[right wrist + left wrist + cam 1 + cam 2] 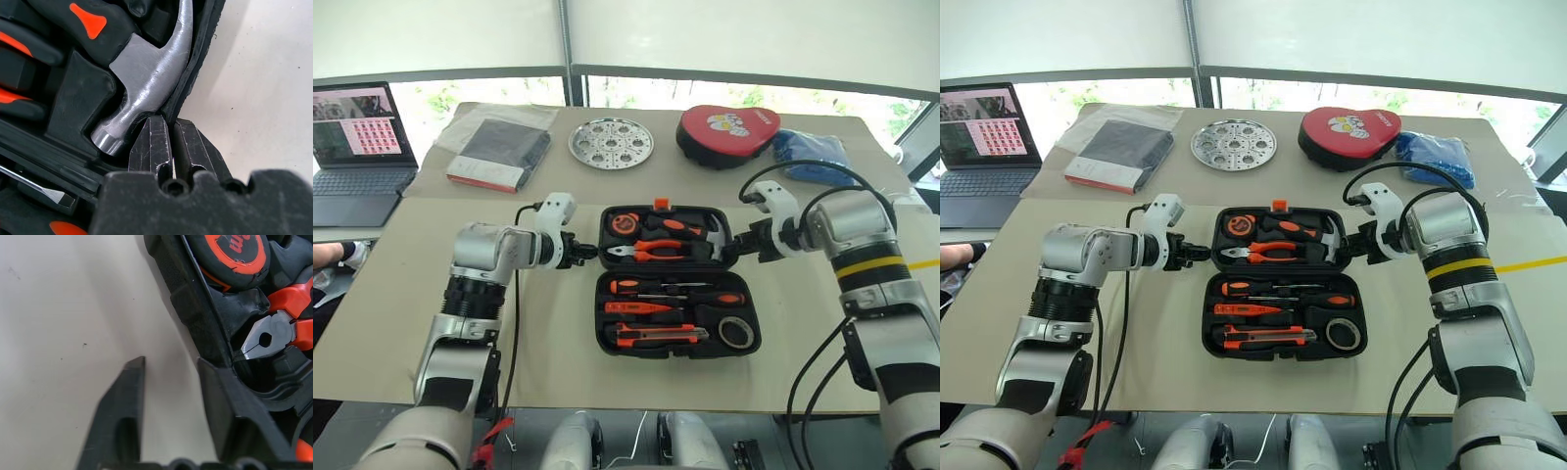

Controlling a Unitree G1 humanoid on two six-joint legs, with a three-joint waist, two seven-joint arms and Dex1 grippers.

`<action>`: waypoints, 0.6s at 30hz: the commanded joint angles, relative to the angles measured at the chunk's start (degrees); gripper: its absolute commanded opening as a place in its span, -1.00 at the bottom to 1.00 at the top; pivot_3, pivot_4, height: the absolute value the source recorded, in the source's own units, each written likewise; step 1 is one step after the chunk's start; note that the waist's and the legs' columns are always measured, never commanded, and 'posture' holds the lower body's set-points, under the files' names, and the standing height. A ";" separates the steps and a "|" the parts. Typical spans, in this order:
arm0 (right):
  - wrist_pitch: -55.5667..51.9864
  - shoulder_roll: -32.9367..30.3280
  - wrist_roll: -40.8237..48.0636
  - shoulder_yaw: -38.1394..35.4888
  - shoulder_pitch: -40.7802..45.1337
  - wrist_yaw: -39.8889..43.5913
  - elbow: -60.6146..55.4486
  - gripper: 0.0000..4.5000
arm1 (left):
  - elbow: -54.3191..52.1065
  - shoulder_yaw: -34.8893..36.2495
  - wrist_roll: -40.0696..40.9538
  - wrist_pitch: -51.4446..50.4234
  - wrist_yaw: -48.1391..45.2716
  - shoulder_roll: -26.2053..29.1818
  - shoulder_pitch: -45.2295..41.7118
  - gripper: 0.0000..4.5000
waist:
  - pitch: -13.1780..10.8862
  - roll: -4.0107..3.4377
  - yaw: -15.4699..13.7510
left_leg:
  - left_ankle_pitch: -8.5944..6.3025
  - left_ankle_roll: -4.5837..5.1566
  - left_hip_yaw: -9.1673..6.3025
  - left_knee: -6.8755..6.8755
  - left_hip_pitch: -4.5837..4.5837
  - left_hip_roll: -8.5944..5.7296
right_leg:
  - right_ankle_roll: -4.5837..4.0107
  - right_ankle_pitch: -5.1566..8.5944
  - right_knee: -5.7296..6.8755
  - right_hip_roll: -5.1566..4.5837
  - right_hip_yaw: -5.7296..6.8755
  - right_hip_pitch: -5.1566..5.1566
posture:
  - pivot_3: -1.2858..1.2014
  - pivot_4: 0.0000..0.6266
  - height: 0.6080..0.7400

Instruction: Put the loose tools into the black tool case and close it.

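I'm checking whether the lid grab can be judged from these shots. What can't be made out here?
- Left claw: fingers open beside the black tool case wall; contact is unclear, and head views are too small.
- Right claw: fingers pinch the case rim beside the hammer; depth of bite hidden by the rim.
- Tape measure: cut off at the left wrist view's edge.
- Laptop: screen content too small.

Black tool case (677, 282) open flat on table, tools (677, 311) in both its halves

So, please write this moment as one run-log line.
tools: in tool case | lid: open | left gripper: at left rim | right gripper: pinching right rim
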State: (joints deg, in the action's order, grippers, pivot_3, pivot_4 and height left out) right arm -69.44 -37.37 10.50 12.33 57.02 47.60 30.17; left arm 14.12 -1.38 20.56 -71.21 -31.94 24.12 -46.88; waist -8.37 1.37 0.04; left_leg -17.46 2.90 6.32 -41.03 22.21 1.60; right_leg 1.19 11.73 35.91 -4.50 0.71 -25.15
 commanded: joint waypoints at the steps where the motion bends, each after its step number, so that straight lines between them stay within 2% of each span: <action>1: -1.22 -0.42 -0.79 -0.01 -1.55 -1.60 -0.47 -1.00 | -2.40 -1.21 -0.14 1.87 -2.83 4.08 -0.66 -0.41 | 0.00 0.00 0.16 | 0.00 -0.01 0.00 0.03 0.01 0.00 | 0.00 0.00 0.00 0.01 0.00 -0.02 | 0.03 -0.52 1.00; 3: -1.51 -0.40 -0.62 -0.19 -1.97 -1.73 -1.15 -1.00 | -3.56 -2.27 -0.42 1.33 -3.43 5.96 -0.69 -0.41 | 0.00 0.00 0.15 | 0.01 -0.01 -0.01 0.06 0.00 0.01 | 0.00 0.00 -0.01 0.01 0.01 -0.03 | 0.03 -0.52 1.00; 4: -1.60 -0.37 -0.56 -0.28 -2.17 -1.79 -1.46 -1.00 | -4.78 -3.07 0.21 0.05 -4.50 7.17 -0.76 -0.17 | 0.00 0.00 0.11 | 0.01 -0.01 -0.02 0.06 0.02 0.01 | 0.00 0.00 -0.02 0.00 0.02 -0.03 | 0.03 -0.52 1.00; 6: -1.62 -0.25 -0.55 -0.55 -2.41 -1.95 -1.78 -1.00 | -6.79 -2.50 2.36 -2.96 -5.67 7.93 -1.17 0.08 | 0.00 0.00 0.09 | 0.00 -0.01 -0.02 0.05 0.03 0.01 | 0.00 0.00 -0.05 -0.01 0.02 -0.03 | 0.03 -0.52 1.00; 11: -1.29 0.13 -0.70 -1.00 -2.66 -2.35 -2.01 -1.00 | -6.50 4.35 5.27 -9.34 -2.42 3.02 -3.35 0.92 | 0.00 0.00 -0.10 | 0.00 0.00 -0.03 0.02 0.03 -0.01 | 0.00 0.00 -0.04 -0.02 0.01 -0.01 | 0.03 -0.52 1.00; 18: -1.26 0.54 -0.64 -1.36 -2.83 -2.90 -2.62 -1.00 | -3.45 4.71 2.67 -8.13 3.50 -1.32 -2.86 0.96 | 0.01 0.00 0.28 | 0.01 -0.01 -0.04 0.06 -0.02 0.00 | 0.00 0.00 -0.02 0.02 -0.02 -0.01 | 0.03 -0.52 1.00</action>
State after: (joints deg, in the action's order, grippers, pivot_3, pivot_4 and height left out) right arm -70.41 -36.71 10.61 10.45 55.62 46.03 27.66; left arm 10.12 2.08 24.50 -80.82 -30.68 23.41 -49.40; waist -8.36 1.37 0.32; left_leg -17.45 2.89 6.29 -40.98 22.18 1.60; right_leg 1.20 11.73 35.90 -4.50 0.70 -25.15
